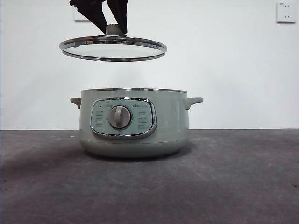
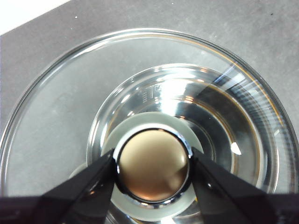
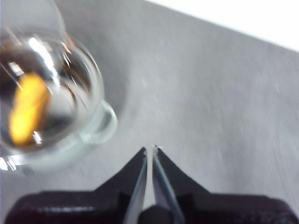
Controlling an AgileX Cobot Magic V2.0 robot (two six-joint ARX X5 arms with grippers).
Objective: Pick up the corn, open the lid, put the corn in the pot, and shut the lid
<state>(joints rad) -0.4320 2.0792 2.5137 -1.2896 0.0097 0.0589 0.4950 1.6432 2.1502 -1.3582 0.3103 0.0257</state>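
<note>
Bare test room: plain white wall (image 1: 224,60), wall socket (image 1: 285,11), grey tabletop (image 1: 233,186).

Pot (image 1: 135,123): squat, round, sage-green electric cooker; stood upright on the dark grey table, uncovered. Two small side handles, one at each side near the rim. Chrome-framed front panel with a grey dial faced the front camera. Shiny metal inner wall showed through the raised lid in the left wrist view.

Lid (image 1: 113,48): round, shallow glass dome with a shiny metal rim and a round knob (image 2: 153,166). Hung in the air above the pot, clear of it, offset towards one side and slightly tilted; held by the knob.

Corn (image 3: 29,108): small yellow-orange cob, blurred in the right wrist view; lay inside the pot.
</note>
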